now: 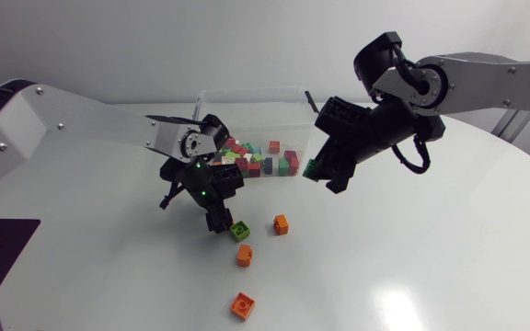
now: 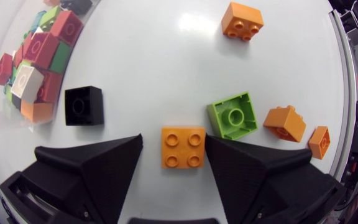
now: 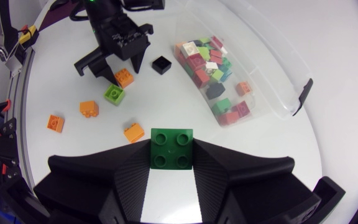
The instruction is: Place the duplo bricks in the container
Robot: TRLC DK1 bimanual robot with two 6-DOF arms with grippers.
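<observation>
Left wrist view: the left fingers [image 2: 104,163] stand open astride an orange brick [image 2: 183,147] on the table [image 2: 154,56]. Close squarely on its flat sides, clear of the lime brick [image 2: 234,116]. The right fingers [image 3: 117,177] grip a green brick [image 3: 171,148] beside the container [image 3: 278,84]; carry it past the rim before releasing.

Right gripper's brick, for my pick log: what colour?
Green; the brick shows best in the right wrist view.
</observation>
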